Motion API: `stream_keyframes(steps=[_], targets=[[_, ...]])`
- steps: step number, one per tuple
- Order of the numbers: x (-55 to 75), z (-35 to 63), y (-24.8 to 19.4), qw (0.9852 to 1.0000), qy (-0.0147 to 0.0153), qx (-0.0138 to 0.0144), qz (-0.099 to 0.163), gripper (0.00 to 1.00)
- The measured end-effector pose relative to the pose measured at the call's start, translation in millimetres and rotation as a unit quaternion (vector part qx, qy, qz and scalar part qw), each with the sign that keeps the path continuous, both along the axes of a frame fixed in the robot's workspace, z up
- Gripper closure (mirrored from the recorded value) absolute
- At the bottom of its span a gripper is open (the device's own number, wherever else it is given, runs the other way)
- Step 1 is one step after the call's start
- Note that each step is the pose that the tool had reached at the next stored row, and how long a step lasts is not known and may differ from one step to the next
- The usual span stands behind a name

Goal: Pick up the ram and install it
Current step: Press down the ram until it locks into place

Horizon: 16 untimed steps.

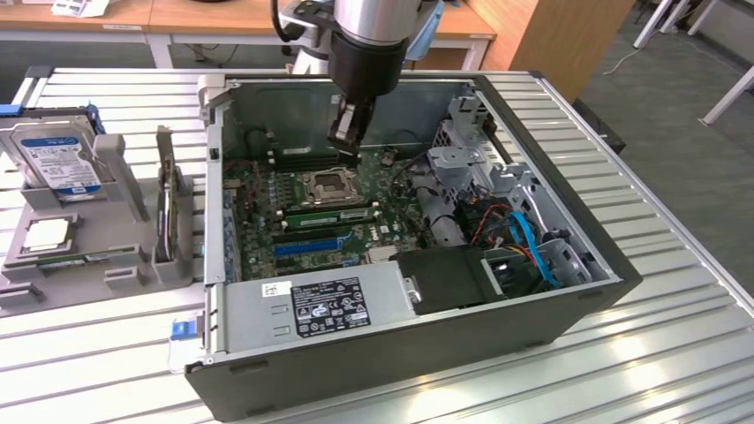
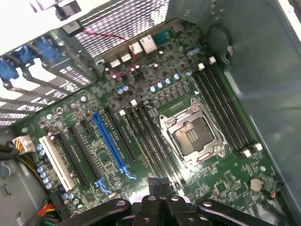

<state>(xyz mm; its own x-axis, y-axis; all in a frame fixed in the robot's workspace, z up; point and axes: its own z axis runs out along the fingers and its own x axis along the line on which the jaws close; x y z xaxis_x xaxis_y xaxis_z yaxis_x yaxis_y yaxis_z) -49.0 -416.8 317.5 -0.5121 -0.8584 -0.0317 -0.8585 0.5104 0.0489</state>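
Observation:
My gripper [image 1: 350, 141] hangs shut inside the open computer case [image 1: 566, 291], a little above the motherboard [image 1: 353, 231] and just beyond the processor socket [image 1: 327, 186]. I see nothing between its fingers. In the wrist view the gripper [image 2: 157, 182] points down at the board, beside the socket [image 2: 192, 135] and over the long black memory slots [image 2: 155, 141]; a second set of slots [image 2: 225, 110] lies on the socket's other side. A thin green stick that looks like the ram [image 1: 83, 258] lies in the grey holder [image 1: 124, 276] at the exterior view's left, well away from the gripper.
The holder also carries a hard drive [image 1: 53, 159], a square silver processor chip [image 1: 45, 233] and an upright card [image 1: 165, 208]. Inside the case are the power supply [image 1: 324, 305], a drive cage [image 1: 471, 168] and blue and red cables [image 1: 524, 238]. The case walls hem in the board.

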Motion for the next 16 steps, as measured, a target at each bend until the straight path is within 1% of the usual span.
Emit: stream_keyframes(steps=[4,8,12,16], targets=[[0.0,-0.2,0.0,0.9996,0.0,0.0,-0.027,0.9],[0.0,-0.3,0.0,0.9985,0.0,0.0,-0.056,0.9],[0.0,-0.5,0.0,0.9964,0.0,0.0,-0.085,0.9],[0.0,-0.6,0.0,0.9935,0.0,0.0,-0.114,0.9]])
